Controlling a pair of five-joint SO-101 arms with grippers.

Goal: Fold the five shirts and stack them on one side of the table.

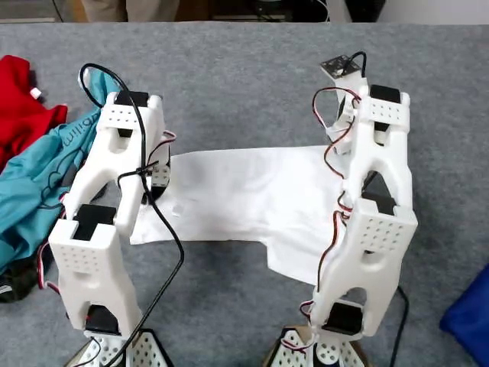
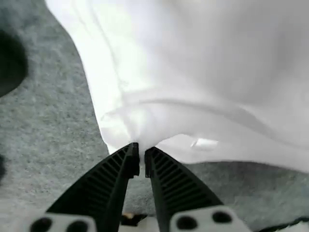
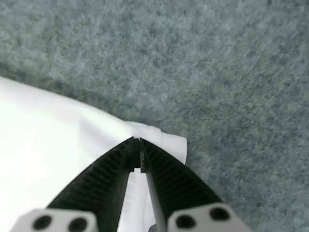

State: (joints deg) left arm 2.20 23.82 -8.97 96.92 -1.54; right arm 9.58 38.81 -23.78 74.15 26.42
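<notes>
Left gripper — pinching white shirt edge.

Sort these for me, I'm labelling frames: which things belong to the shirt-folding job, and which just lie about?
Job: white shirt, pinched by left gripper and right gripper; teal shirt; red shirt.
Lying about: blue cloth and dark cloth, perhaps shirts too.

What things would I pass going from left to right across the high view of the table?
teal shirt → left arm → white shirt → right arm → blue cloth
</notes>
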